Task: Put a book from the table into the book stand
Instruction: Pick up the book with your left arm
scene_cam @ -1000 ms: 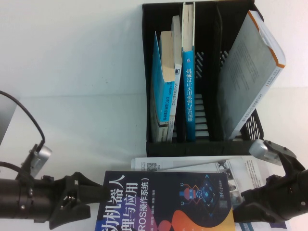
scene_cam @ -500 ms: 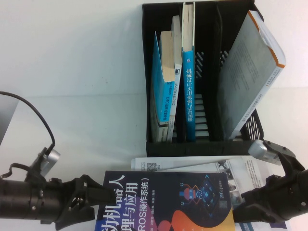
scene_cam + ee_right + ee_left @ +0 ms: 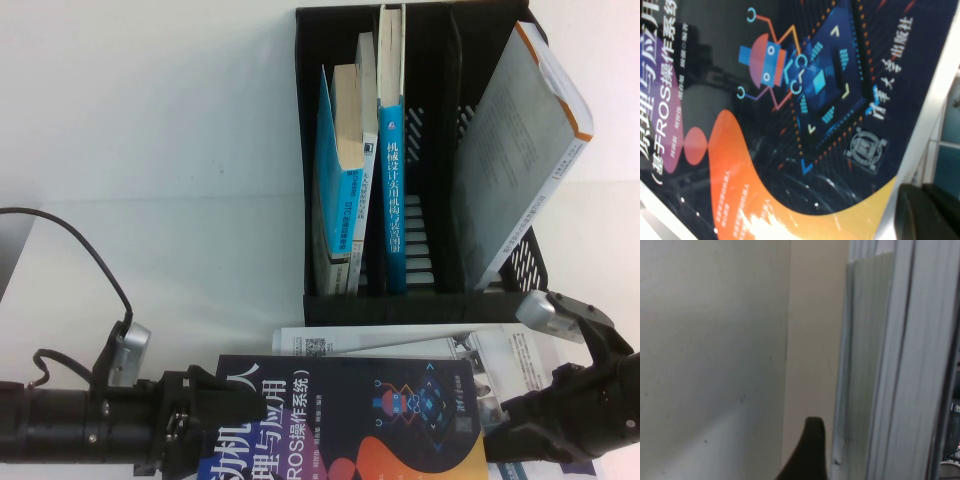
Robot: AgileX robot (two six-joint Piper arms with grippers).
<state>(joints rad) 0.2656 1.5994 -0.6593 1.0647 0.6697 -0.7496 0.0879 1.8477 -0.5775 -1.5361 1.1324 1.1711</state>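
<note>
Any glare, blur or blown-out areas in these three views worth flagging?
High view: white table overexposed, left gripper and right gripper dark at the navy paperback book's side edges. Left wrist view: soft, blurred close-up of pale page edges. Right wrist view: sheen on the glossy cover.

Book [image 3: 350,420] btm cut off; both grippers' fingers unclear.

light-blue book [image 3: 332,185]: upright, leaning right, far side of counter, right of centre | blue-spined book [image 3: 391,150]: upright just beside it, white Chinese lettering on spine | grey-covered book [image 3: 520,150]: tilted right, orange band at top corner, near right edge | white-covered book [image 3: 400,342]: flat by near edge, partly covered
</note>
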